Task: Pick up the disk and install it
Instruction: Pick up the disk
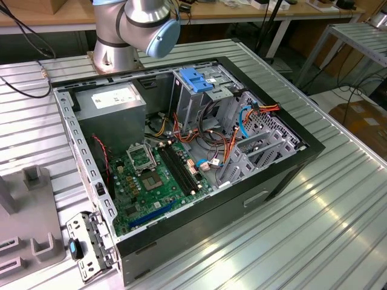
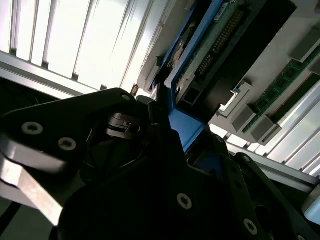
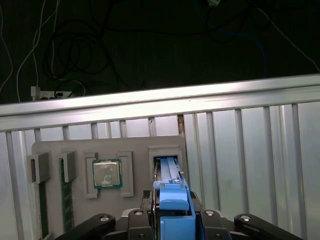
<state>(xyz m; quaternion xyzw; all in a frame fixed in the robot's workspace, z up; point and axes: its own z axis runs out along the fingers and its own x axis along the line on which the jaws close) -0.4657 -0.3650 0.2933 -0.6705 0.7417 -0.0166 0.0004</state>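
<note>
The disk point(image 3: 172, 197) stands on edge in a slot of a grey holder tray point(image 3: 132, 147), its blue side rail facing the camera in the first wrist view. My gripper point(image 3: 173, 222) has its black fingers point(image 3: 148, 216) pressed against both sides of that rail, shut on the disk. In the second wrist view the disk point(image 2: 210, 47) shows its green circuit board and connector, with the blue rail running down into my gripper point(image 2: 181, 134). The disk's lower part is hidden in the slot.
The holder tray also carries a processor chip point(image 3: 106, 174) and memory sticks point(image 3: 66, 200) on a ribbed metal table point(image 3: 260, 150). The exterior view shows the open computer case point(image 1: 181, 151), its drive cage with a blue latch point(image 1: 196, 78), the power supply box point(image 1: 112, 99) and loose cables point(image 1: 242, 121).
</note>
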